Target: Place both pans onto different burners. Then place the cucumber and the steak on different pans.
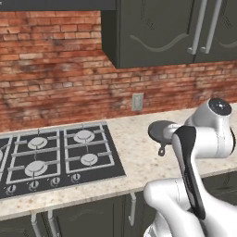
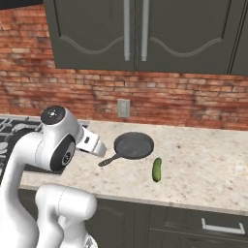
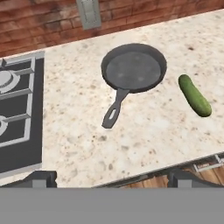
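Note:
One dark grey pan (image 3: 133, 68) lies on the speckled counter to the right of the cooktop, its short handle (image 3: 114, 111) pointing toward the front edge. The same pan (image 2: 134, 145) is partly hidden by my arm in the left base view (image 1: 159, 131). A green cucumber (image 3: 194, 95) lies on the counter just right of the pan, apart from it (image 2: 157, 169). My gripper (image 3: 111, 178) hangs above the counter's front edge, in front of the pan's handle, open with nothing between its fingertips (image 3: 41, 178). The burners (image 1: 84, 135) on the black cooktop (image 1: 55, 157) are bare. The steak is out of view.
A brick wall with an outlet (image 1: 137, 102) runs behind the counter. Dark upper cabinets (image 2: 131, 34) hang above it. The counter's front edge (image 3: 144, 175) is close under the hand, with cabinet fronts below.

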Controlling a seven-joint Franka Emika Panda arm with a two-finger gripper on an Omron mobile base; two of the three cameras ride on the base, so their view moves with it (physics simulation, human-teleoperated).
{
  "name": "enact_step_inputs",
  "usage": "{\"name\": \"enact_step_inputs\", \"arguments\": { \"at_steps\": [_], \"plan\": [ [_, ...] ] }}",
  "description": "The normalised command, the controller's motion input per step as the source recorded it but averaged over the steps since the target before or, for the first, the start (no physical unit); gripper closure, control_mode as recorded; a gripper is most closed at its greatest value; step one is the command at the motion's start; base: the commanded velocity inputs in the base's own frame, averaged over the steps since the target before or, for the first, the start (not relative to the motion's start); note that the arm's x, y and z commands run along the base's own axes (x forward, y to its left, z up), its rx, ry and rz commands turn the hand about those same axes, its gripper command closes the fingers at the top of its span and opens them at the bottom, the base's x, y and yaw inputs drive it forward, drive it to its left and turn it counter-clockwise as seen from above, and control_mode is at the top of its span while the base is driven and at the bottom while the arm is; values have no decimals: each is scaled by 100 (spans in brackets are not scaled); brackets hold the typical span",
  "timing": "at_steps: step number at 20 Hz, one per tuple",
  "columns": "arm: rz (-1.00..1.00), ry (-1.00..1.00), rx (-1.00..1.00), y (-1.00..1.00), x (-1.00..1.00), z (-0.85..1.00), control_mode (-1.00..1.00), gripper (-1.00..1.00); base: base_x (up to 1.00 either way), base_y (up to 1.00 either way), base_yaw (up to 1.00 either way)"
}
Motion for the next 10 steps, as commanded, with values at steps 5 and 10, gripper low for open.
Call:
{"name": "enact_step_inputs", "arguments": {
  "at_steps": [5,10],
  "plan": [
    [-2,-2,0,-1,25,-46,-100,-100,0,0,0],
    [-6,0,0,0,26,-36,-100,-100,0,0,0]
  ]
}}
